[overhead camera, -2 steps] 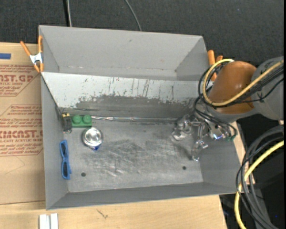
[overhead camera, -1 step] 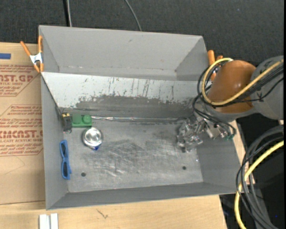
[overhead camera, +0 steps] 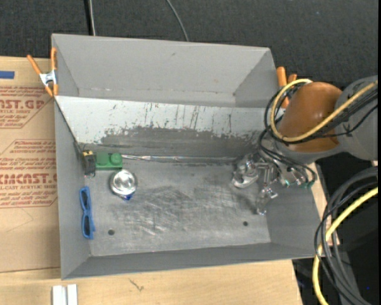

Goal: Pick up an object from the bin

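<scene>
My gripper [overhead camera: 254, 189] hangs low over the right part of the bin floor. Its fingers stand apart, open, with nothing between them and bare metal beneath. The loose things lie far off on the left side. A round silver thing with a bit of blue under it [overhead camera: 123, 183] lies on the floor left of centre. Behind it, against the left end of the back wall, rests a green block with a dark end piece [overhead camera: 104, 161]. A pair of blue glasses [overhead camera: 86, 212] lies along the left wall.
The arm with its orange dome and yellow-black cables reaches in over the bin's right rim. The sloping grey walls close in round the floor. The gripper is close to the right wall.
</scene>
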Controlling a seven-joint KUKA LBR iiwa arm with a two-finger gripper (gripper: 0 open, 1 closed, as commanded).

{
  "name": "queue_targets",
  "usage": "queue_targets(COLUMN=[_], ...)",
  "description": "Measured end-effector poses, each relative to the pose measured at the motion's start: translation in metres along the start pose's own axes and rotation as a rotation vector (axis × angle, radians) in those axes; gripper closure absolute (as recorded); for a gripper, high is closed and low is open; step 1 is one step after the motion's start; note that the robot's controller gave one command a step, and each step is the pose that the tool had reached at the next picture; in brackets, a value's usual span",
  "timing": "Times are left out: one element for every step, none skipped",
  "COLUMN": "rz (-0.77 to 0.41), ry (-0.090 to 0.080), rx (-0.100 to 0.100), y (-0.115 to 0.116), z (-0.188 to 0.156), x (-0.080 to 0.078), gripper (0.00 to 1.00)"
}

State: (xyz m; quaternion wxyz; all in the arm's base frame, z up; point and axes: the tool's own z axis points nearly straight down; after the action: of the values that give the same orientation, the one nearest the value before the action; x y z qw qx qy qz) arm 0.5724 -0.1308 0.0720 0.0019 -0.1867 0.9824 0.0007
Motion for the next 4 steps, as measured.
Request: queue_targets(rz=[0.001,-0.471,-0.468,-0.598], ry=[-0.004,-0.001,0.001,-0.009], rx=[-0.001,0.0,-0.002,0.006], y=[0.001,0.052,0.051,0.059], z=[-0.002,-0.04,-0.039,-0.015], x=[-0.002,-0.038,-0.037,-0.048], gripper=[1.0,1.0,0.0,0.0])
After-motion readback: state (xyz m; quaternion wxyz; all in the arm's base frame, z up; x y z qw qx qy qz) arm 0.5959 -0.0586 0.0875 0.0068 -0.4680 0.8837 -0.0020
